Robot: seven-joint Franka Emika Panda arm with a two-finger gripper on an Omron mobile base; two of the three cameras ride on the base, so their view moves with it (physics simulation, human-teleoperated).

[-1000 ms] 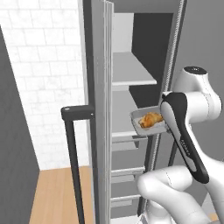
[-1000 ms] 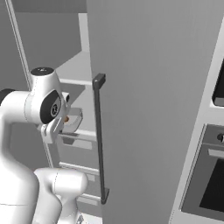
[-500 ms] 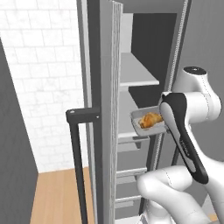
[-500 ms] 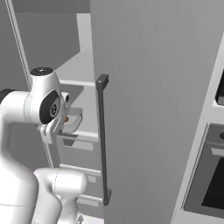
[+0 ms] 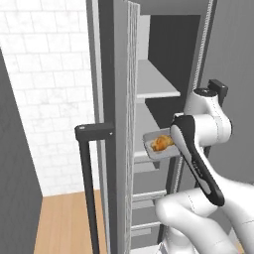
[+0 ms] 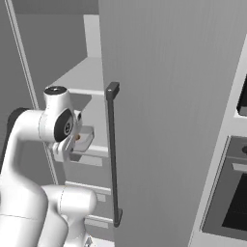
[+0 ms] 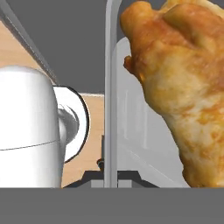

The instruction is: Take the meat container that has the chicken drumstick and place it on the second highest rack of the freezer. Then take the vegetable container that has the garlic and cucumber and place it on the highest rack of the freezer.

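A white robot arm reaches into the open freezer (image 5: 168, 64), a tall dark-grey cabinet with its door (image 5: 116, 124) swung out on the left. The end effector (image 7: 109, 173) is pressed together on the rim of the meat container (image 5: 159, 145), a shallow grey tray, seen edge-on in the hand view. The chicken drumstick (image 5: 161, 143), golden-brown and lumpy, lies inside the tray.

Over the last second both base views have shifted, which suggests the base has rolled; the tray keeps its place at the arm. It now hangs at the front edge of the second highest rack (image 5: 144, 126), below the highest rack (image 5: 154, 82). Whether the tray touches the shelf cannot be told.

Judging from this, the first placement is close but not done: the tray is unreleased, and the vegetable container's turn comes afterwards.
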